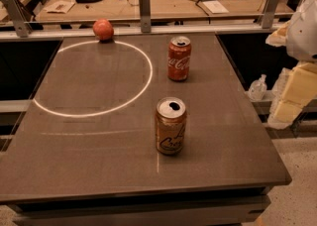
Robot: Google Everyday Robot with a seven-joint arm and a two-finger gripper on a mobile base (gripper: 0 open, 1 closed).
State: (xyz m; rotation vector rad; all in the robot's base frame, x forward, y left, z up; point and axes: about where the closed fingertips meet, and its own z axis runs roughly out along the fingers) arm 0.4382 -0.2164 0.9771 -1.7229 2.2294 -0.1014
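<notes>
Your pincer (296, 88) hangs beside the grey table's (99, 170) right edge; it is apart. A sideways swing could tip the opened golden metal can (171, 126) to its left.

We see the hand (299, 66) only partly, cut off at the rt edge beside the worktop (99, 160), whose near-left corner is cropped too.
</notes>
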